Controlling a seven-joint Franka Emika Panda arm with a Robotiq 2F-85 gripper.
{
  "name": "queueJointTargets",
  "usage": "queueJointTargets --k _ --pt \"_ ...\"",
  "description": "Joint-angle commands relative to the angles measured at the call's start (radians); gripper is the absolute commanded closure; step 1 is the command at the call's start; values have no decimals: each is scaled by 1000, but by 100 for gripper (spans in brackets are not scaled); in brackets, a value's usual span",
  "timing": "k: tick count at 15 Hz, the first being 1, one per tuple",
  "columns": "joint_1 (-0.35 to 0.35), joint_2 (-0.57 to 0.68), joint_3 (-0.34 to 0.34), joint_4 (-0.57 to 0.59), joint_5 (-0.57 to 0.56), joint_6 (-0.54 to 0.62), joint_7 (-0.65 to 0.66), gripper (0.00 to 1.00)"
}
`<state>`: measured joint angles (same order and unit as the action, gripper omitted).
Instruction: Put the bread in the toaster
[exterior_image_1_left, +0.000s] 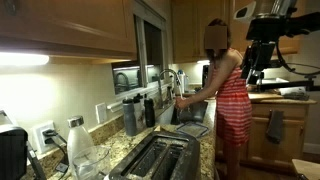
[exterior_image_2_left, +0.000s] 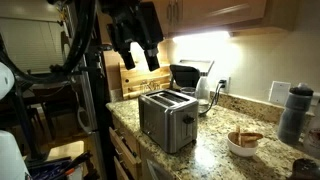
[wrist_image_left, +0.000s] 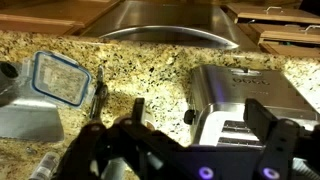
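The shiny steel toaster (exterior_image_2_left: 165, 118) stands on the granite counter, its two dark slots facing up; it also shows as the toaster (exterior_image_1_left: 152, 157) and the toaster (wrist_image_left: 245, 95). A tan-brown piece, seemingly the bread (exterior_image_2_left: 245, 138), lies in a white bowl (exterior_image_2_left: 243, 148) to the toaster's right. My gripper (exterior_image_2_left: 138, 58) hangs open and empty well above the toaster. In the wrist view the gripper (wrist_image_left: 200, 125) has its fingers spread, one over the counter and one over the toaster.
A black appliance (exterior_image_2_left: 186, 75) and a wooden board (exterior_image_2_left: 114, 75) stand behind the toaster. A dark bottle (exterior_image_2_left: 293, 112) is at the far right. A person (exterior_image_1_left: 228, 95) stands at the sink (wrist_image_left: 165, 25). A clear container (wrist_image_left: 55, 80) lid lies on the counter.
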<state>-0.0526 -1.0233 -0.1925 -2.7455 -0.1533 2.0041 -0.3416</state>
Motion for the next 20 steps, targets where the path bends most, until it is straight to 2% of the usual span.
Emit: queueJointTargets --k 1,12,20 --pt "5 0 -3 3 -3 -4 4 0" --pt "5 0 -3 3 -3 -4 4 0" --pt "-4 58 -29 0 -9 82 2 0"
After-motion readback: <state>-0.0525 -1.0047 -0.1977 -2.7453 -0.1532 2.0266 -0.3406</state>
